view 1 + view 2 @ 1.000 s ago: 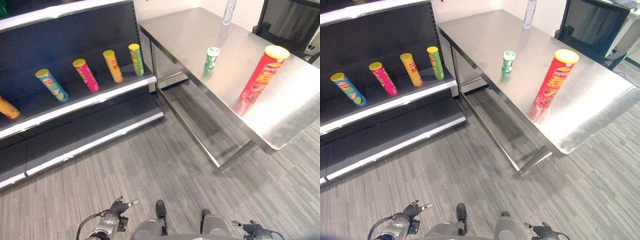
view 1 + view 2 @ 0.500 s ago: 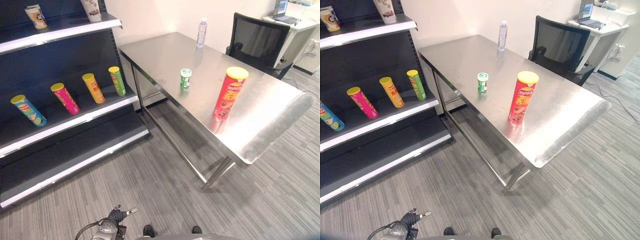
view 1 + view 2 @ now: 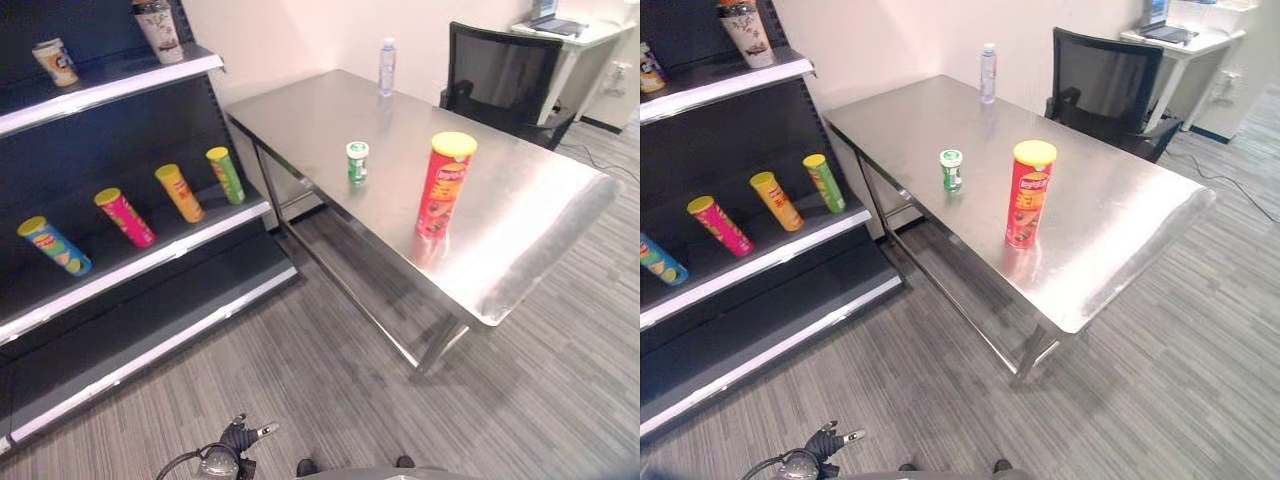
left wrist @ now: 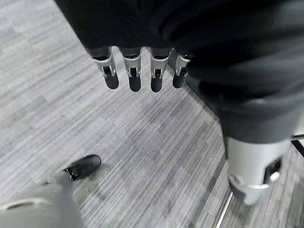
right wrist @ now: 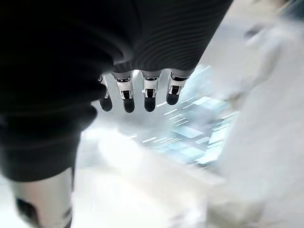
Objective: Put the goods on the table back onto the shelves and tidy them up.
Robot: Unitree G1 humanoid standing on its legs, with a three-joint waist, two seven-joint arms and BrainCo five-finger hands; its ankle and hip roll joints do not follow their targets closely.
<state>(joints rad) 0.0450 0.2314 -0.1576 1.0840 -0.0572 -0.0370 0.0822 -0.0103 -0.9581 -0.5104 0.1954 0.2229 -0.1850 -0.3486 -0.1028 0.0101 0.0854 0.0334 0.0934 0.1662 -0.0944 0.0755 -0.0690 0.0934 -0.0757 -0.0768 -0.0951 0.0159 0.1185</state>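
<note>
Grey striped carpet floor (image 3: 330, 370) surrounds a stainless-steel desk (image 3: 520, 235) at the 1 o'clock side of the head view and a dark shelving unit with silver-edged shelves (image 3: 150, 262) at 10 o'clock. On the desk stands a tall red cylindrical crisp can with a yellow lid (image 3: 444, 186), upright, near the desk's front part. Farther back, toward 12 o'clock and well apart from it, stands a short green canister with a pale lid (image 3: 357, 162), also upright. A clear plastic water bottle (image 3: 386, 67) stands at the desk's far edge, beside a black office chair (image 3: 500, 75) at 1 o'clock.

The middle shelf carries four upright tubes in a row: a blue can with a yellow lid (image 3: 54, 246), a pink can (image 3: 124, 216), an orange can (image 3: 179, 193) and a green can (image 3: 225, 175). The top shelf holds a small cup-shaped tub (image 3: 55, 61) and a taller paper cup (image 3: 160, 29).

The left hand (image 3: 243, 436) shows at 6 o'clock, high over the carpet; in its wrist view its fingers (image 4: 134, 71) hang straight and released, grasping nothing. The right hand (image 5: 57, 95) likewise has straight, released fingers (image 5: 149, 92) over a bright blurred background.
</note>
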